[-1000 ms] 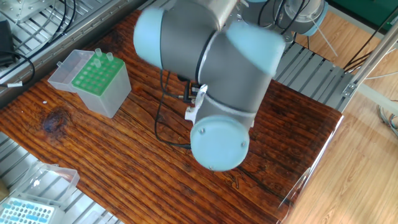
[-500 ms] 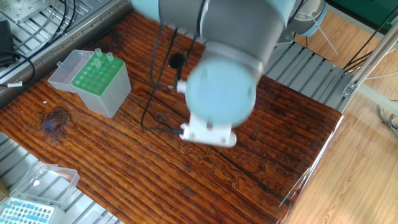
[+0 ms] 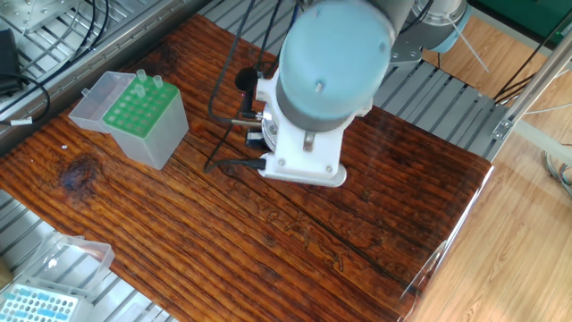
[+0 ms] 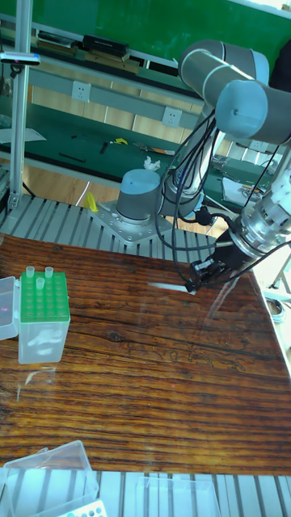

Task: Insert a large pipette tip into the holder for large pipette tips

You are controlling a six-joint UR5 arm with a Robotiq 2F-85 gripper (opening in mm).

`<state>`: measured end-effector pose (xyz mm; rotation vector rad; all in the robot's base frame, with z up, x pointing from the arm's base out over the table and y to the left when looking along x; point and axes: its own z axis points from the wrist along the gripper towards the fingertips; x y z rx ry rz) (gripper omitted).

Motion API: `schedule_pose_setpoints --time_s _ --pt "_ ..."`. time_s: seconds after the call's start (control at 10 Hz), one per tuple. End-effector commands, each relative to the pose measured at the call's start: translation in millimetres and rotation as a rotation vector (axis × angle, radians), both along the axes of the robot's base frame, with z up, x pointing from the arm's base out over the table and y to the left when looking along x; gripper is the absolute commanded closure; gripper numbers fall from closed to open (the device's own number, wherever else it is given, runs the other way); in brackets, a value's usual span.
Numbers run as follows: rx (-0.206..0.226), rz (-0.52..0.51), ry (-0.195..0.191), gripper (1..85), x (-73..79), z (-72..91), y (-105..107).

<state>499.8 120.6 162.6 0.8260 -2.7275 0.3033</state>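
Arm has swung up and back since half a second ago: in the fixed view the big wrist cap now sits higher and further toward the far edge of the surface [image 3: 179,241], and the white bracket under it has shifted with it. A second ago that cap hung lower, near mid-surface.

Gripper [image 4: 194,287] is visible in the tall fixed view, hanging well above the surface, right of centre. Fingers are clamped on the large pipette tip [image 4: 168,286], which sticks out roughly horizontal to the left, well above the wood. In the fixed view the wrist blocks both.

Holder [image 3: 143,116] hasn't moved: far left of the surface, green grid top, clear lid flipped open on its left side. A few tips stand upright in its back row [image 4: 38,273]. Well apart from the gripper.

Second box with the light-blue grid [image 3: 37,304] is at the near-left corner, unchanged.
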Motion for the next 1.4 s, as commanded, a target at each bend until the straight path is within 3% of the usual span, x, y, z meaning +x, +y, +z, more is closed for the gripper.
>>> schedule_pose_setpoints --time_s 0.0,0.1,0.3,0.5,0.7,0.8,0.9,1.0,1.3 --pt "0.101 -0.049 -0.020 84.7 -0.9 -1.6 29.1" --pt "0.191 -0.156 0.016 84.7 -13.9 -2.1 58.1" --pt "0.262 -0.264 0.025 84.7 -17.6 -1.4 83.0" --pt "0.216 -0.248 0.007 84.7 -14.1 -2.5 69.8" --pt "0.223 -0.196 -0.054 84.7 3.0 -6.1 67.4" --pt "0.194 -0.190 -0.086 84.7 10.4 -7.0 59.0" --pt "0.158 -0.194 -0.093 84.7 11.2 -6.5 50.0" --pt "0.140 -0.212 -0.067 84.7 3.4 -4.9 47.0" --pt "0.163 -0.198 -0.061 84.7 3.0 -5.3 52.1"
